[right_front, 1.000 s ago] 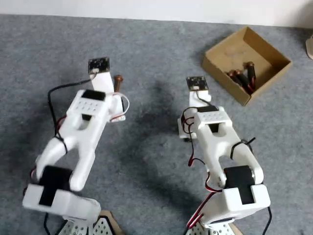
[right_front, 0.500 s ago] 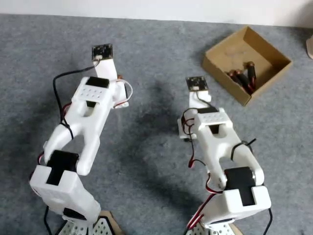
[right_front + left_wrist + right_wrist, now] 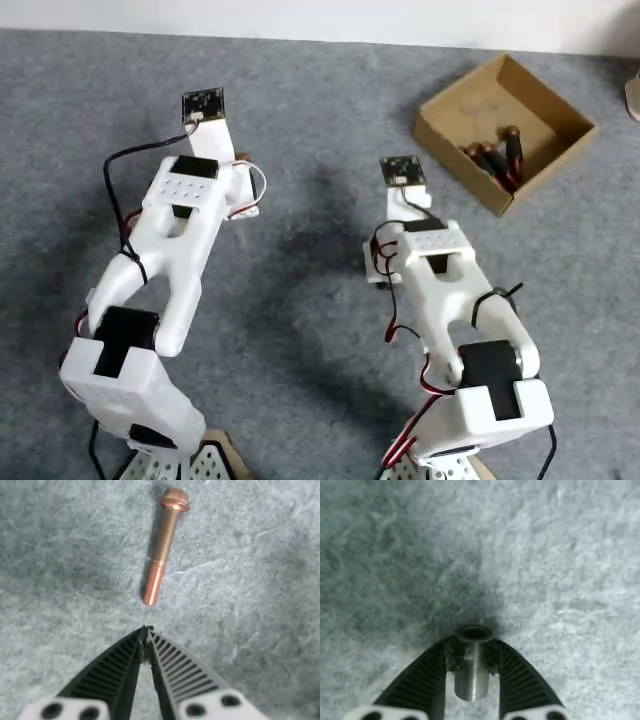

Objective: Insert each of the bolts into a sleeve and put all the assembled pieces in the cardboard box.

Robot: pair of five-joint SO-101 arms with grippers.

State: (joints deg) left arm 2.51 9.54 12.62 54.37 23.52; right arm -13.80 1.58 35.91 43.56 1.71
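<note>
Bolt [image 3: 165, 545] down flat on the grey carpet [image 3: 320, 100]: copper, flanged head one end, threads the other. It's well apart from the cardboard box [image 3: 478, 100]. Left gripper [image 3: 145, 630] is right there w/ it, fingers pinched together, tips meeting on each other. Those tips sit just short of the bolt's threaded end, a small strip of carpet btwn them. The shank runs on away from the gripper, head at the far end, tilted a touch off the gripper's line. From the high view, the left arm is the one farther from the box. Its wrist covers most of the bolt, w/ just a bit of copper peeking out on the box side of the wrist.

Over to the right gripper [image 3: 472, 649]: clamped on a sleeve [image 3: 472, 677], a grey metal tube w/ one finger each side. The sleeve's open mouth pokes out just past the fingertips, facing up toward the wrist camera. Can't tell if the sleeve touches the carpet. The right arm stands btwn the left arm and the box, nearer the box but apart from it, short of its near wall.

In the box itself: assembled pieces [image 3: 495, 155], dark sleeves w/ copper heads showing, bunched together close to one side wall.
</note>
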